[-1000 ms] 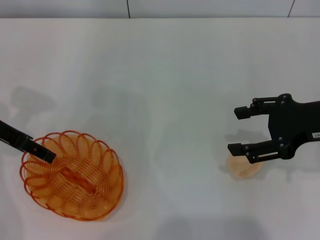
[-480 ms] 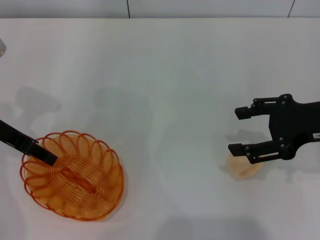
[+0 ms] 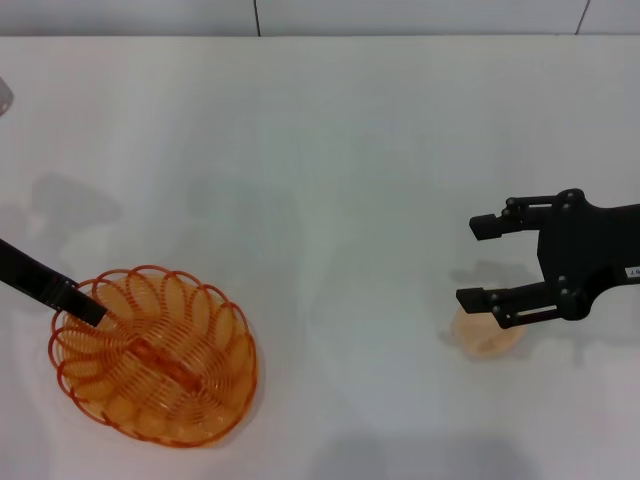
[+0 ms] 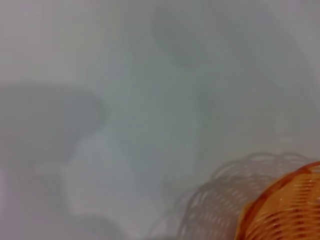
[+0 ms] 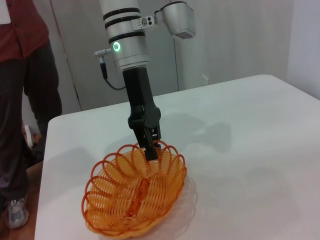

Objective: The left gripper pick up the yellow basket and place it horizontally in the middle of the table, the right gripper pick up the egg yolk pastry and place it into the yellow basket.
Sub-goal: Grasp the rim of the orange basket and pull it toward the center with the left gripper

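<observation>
The yellow basket (image 3: 155, 355) is at the front left of the white table (image 3: 330, 150). My left gripper (image 3: 90, 310) is closing on its rim at the far-left side; the right wrist view shows the fingers (image 5: 151, 150) at the rim of the basket (image 5: 135, 192). The left wrist view shows only a corner of the basket (image 4: 285, 210). The egg yolk pastry (image 3: 487, 338) lies on the table at the right. My right gripper (image 3: 478, 262) is open just behind and above it, one finger overlapping the pastry's far edge.
In the right wrist view a person (image 5: 20, 100) stands to the left of the table, beside the left arm's silver-grey section (image 5: 125, 35). The table's back edge meets a grey wall (image 3: 400, 15) in the head view.
The basket has shifted a little to the right and toward the front with my left gripper on its rim. The right gripper and the pastry have not moved.
</observation>
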